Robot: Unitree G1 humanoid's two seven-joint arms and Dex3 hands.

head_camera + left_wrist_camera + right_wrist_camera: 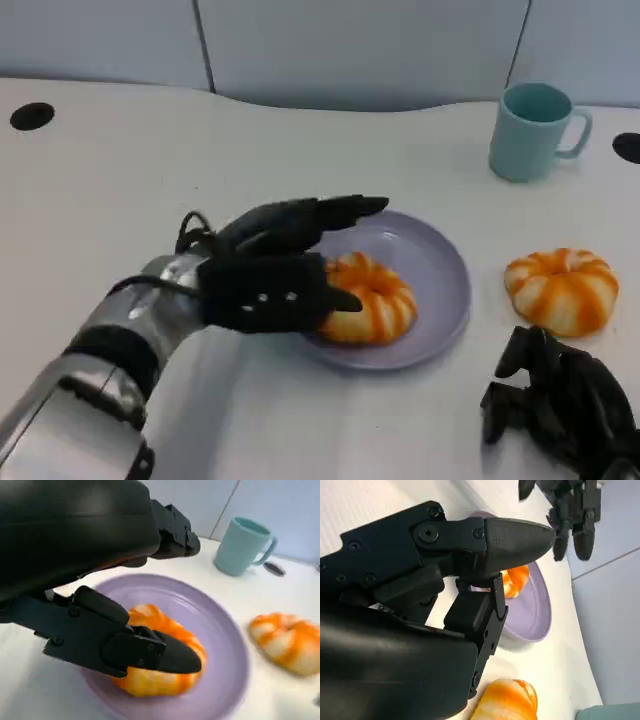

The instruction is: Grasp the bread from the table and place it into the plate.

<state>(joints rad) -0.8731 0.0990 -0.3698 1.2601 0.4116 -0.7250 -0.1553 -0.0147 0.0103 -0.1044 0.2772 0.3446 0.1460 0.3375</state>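
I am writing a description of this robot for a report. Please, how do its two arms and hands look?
The left forearm is a silver metallic cylinder with black bands around it. A thin black cable loops near its wrist. The left hand is matte black, with a flat boxy back bearing small pale dots and long tapered fingers. The right hand is also black and segmented. Close up, its shell is smooth, with visible screws.
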